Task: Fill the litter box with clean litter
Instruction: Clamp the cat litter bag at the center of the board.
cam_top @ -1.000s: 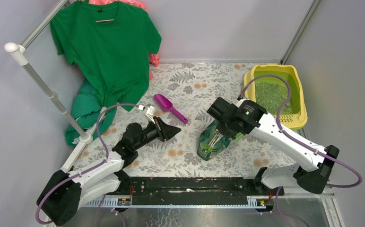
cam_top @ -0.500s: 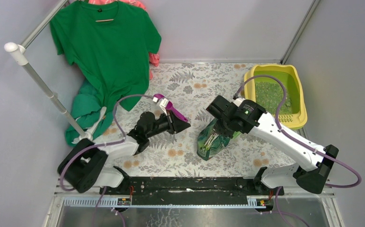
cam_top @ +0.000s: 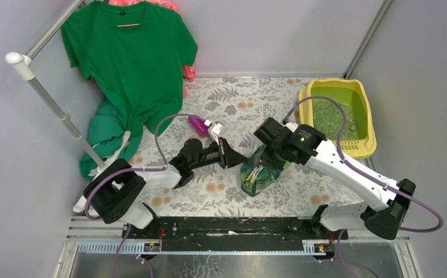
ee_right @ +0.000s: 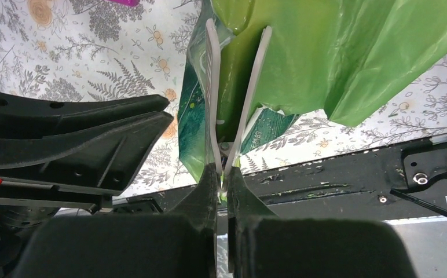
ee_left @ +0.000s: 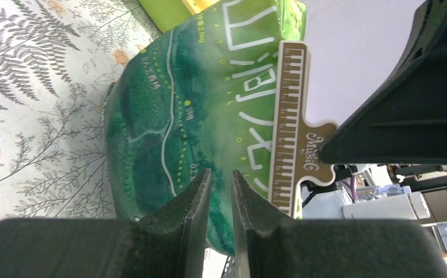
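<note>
The yellow litter box (cam_top: pixel 365 147) stands at the far right with green clean litter (cam_top: pixel 330 119) spread inside it. A glossy green bag (cam_top: pixel 256 178) stands mid-table, with a flat clip (ee_left: pixel 293 124) squeezed open at its top. My right gripper (ee_right: pixel 222 174) is shut on the clip's white handles (ee_right: pixel 255 75); from above, the right gripper (cam_top: pixel 266 164) is at the bag's top. My left gripper (ee_left: pixel 220 180) points at the bag's side (ee_left: pixel 169 110), its jaws a narrow gap apart with nothing between them. Its tip (cam_top: pixel 241 157) is right beside the bag.
A purple scoop (cam_top: pixel 197 123) lies behind the left wrist, partly covered by it. A green shirt (cam_top: pixel 129 63) hangs from a rack (cam_top: pixel 47 95) at the back left, with more cloth heaped below. Grey walls close in both sides; a black rail (cam_top: pixel 233 226) runs along the near edge.
My left arm has swung right, past the scoop, until its tip reached the bag's side, and its jaws have narrowed slightly. The right gripper and the bag have barely shifted.
</note>
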`<state>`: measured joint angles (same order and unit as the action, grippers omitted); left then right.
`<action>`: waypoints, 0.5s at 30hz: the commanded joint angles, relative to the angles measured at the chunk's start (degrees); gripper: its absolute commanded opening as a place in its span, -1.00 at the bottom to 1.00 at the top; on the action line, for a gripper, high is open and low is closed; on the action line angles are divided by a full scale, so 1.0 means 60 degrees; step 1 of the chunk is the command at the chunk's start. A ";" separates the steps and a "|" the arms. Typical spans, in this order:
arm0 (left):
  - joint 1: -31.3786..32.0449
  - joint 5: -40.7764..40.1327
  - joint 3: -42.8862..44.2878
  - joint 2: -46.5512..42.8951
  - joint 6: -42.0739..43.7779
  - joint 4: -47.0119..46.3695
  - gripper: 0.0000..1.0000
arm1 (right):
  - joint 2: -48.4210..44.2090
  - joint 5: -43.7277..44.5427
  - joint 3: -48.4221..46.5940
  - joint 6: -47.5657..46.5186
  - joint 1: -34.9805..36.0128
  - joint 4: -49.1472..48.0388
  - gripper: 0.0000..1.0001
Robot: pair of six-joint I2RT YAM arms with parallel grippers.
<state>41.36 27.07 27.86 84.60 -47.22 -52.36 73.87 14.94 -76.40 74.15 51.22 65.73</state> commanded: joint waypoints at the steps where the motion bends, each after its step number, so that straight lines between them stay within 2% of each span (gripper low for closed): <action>1: 0.0249 -0.0022 0.0392 0.0276 0.0358 -0.0733 -0.49 | -0.0007 -0.0694 0.0329 -0.0194 -0.0041 -0.0550 -1.00; 15: 0.0422 -0.0037 0.0668 0.1262 0.0414 -0.0976 -0.50 | -0.0469 -0.1114 0.0736 -0.0285 -0.0019 -0.0548 -1.00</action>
<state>43.53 27.00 30.30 91.24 -46.33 -53.45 71.55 11.07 -72.84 73.30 51.16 63.05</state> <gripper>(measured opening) 0.254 0.036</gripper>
